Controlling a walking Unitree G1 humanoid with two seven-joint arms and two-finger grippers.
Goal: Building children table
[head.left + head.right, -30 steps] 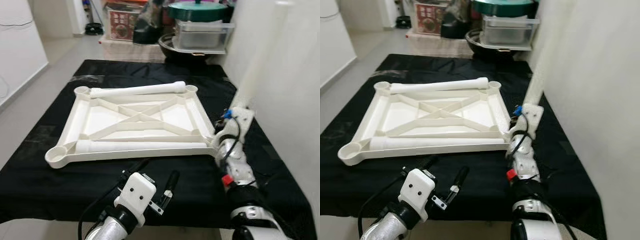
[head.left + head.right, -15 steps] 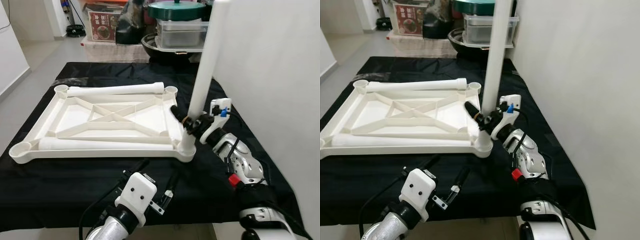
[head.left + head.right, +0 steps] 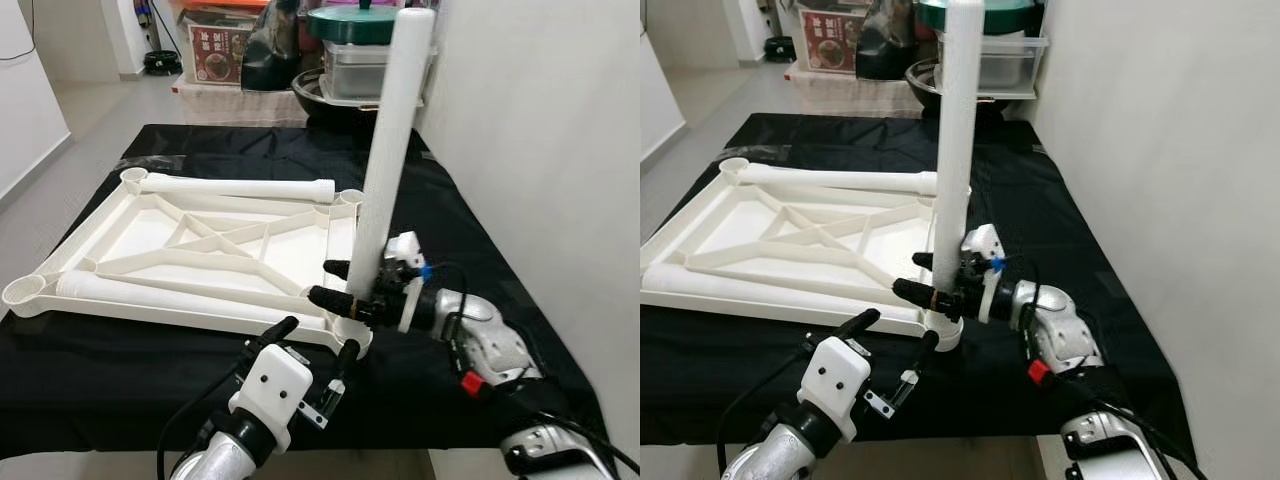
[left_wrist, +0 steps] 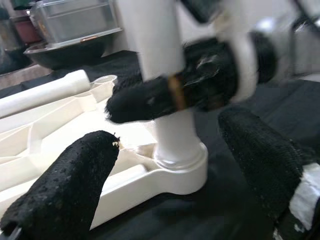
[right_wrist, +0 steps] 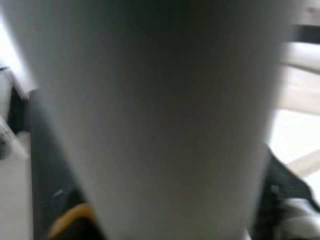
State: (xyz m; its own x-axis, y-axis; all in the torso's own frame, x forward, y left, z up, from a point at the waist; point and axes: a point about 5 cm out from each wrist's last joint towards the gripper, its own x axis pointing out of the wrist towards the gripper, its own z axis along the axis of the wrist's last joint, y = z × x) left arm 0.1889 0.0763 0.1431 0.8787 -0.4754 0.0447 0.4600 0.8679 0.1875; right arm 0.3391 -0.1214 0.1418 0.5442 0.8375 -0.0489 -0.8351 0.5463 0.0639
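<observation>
A white children's tabletop [image 3: 300, 262] lies upside down on the black-covered table [image 3: 450, 210]. One white leg [image 3: 390, 130] stands nearly upright in the near right corner socket [image 4: 180, 165]. My right gripper [image 3: 325, 281] is shut on this leg just above the socket, its arm reaching in from the right. Two more legs lie on the tabletop, one along the far edge [image 3: 240, 186] and one along the near edge [image 3: 170, 296]. My left gripper [image 3: 315, 338] is open, low at the table's front edge just before the socket, holding nothing.
A white wall [image 3: 540, 150] runs close along the table's right side. Behind the table stand a clear plastic container [image 3: 360, 70], a green-lidded pot [image 3: 365, 25] and boxes. Bare floor [image 3: 40, 130] lies to the left.
The camera view has shifted. The leg now stands straighter in the corner socket, and my right gripper has come round nearer to me, still shut low on it. The left gripper has stayed open.
</observation>
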